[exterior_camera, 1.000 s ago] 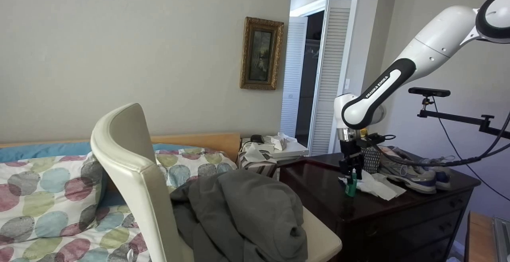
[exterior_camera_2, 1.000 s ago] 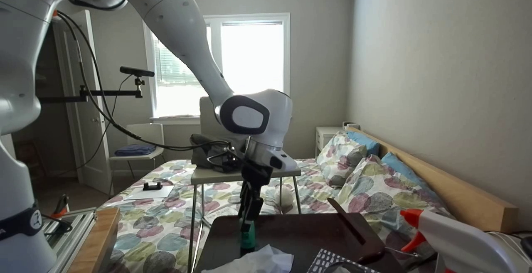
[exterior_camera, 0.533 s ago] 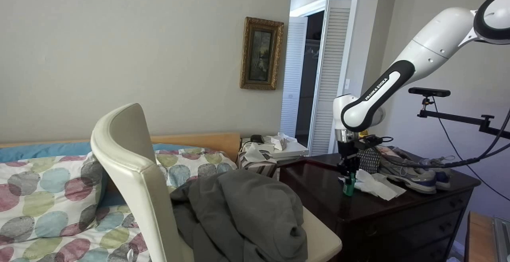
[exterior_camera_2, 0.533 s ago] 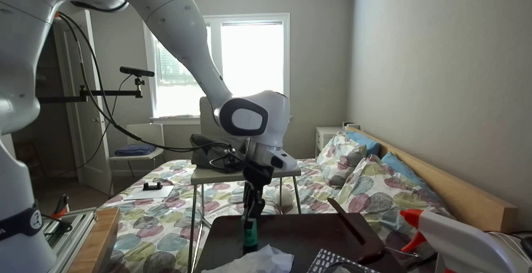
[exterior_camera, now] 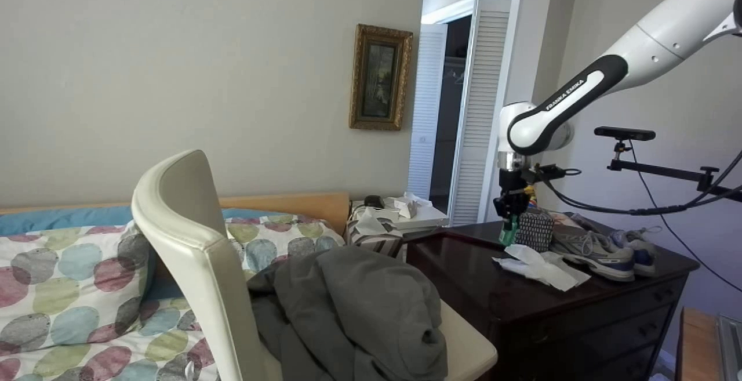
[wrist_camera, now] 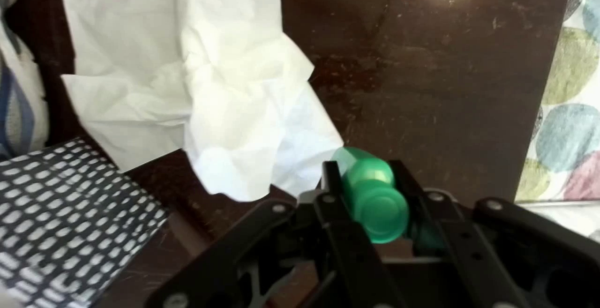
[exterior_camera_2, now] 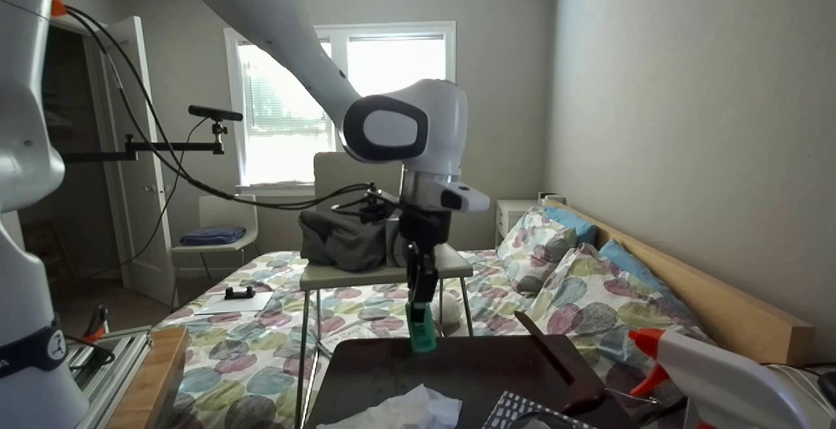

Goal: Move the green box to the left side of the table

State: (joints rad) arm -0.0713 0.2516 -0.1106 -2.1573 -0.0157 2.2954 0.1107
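Observation:
The green box point(wrist_camera: 379, 212), which looks like a small translucent green bottle with a round cap, is pinched between both fingers of my gripper point(wrist_camera: 364, 169) in the wrist view. Both exterior views show the green box point(exterior_camera_2: 423, 334) hanging slightly tilted below the gripper point(exterior_camera: 511, 218), lifted off the dark brown table point(exterior_camera: 458, 279). My fingers cover its upper part there. In the wrist view its lower end points away from the camera, over the edge of the white cloth and the glossy table top point(wrist_camera: 445, 97).
A crumpled white cloth point(exterior_camera: 545, 268) lies on the table. Beside it stand a black-and-white patterned bag point(exterior_camera: 535, 230) and grey shoes point(exterior_camera: 600, 256). A spray bottle point(exterior_camera_2: 725, 377) is close in an exterior view. The pale chair point(exterior_camera: 191, 224) holds grey clothing point(exterior_camera: 359, 311).
The fingers have closed on the green box, and the arm has risen with it, taking it up from the table and toward the table's far side in an exterior view.

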